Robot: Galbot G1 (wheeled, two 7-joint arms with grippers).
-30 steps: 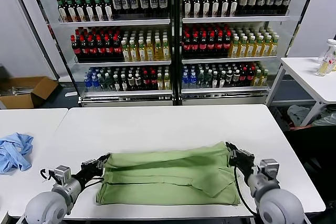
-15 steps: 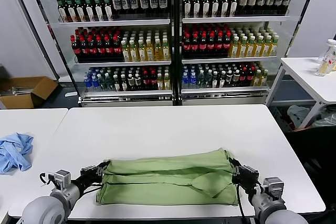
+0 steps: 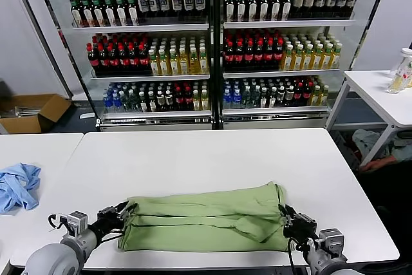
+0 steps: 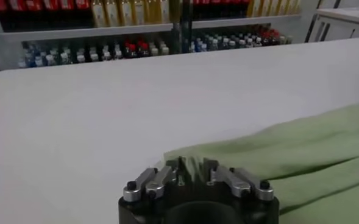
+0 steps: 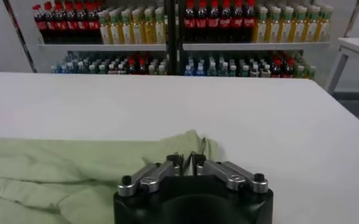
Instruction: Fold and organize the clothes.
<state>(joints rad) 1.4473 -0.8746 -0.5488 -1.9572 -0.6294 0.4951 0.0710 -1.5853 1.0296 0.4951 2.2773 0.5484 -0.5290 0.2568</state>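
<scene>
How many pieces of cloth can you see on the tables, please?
2. A green shirt lies folded along the near edge of the middle table; a blue cloth lies crumpled on the left table. Nothing else shows, though the tables run out of view.

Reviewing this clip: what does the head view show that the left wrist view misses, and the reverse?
Only the head view shows the whole folded light green polo shirt with both ends, the right gripper at its right end, the crumpled light blue cloth on the side table, and a cardboard box on the floor.

Only the left wrist view shows the left gripper close up, at the shirt's edge.

Both share the white table, the green shirt and the bottle shelves.
</scene>
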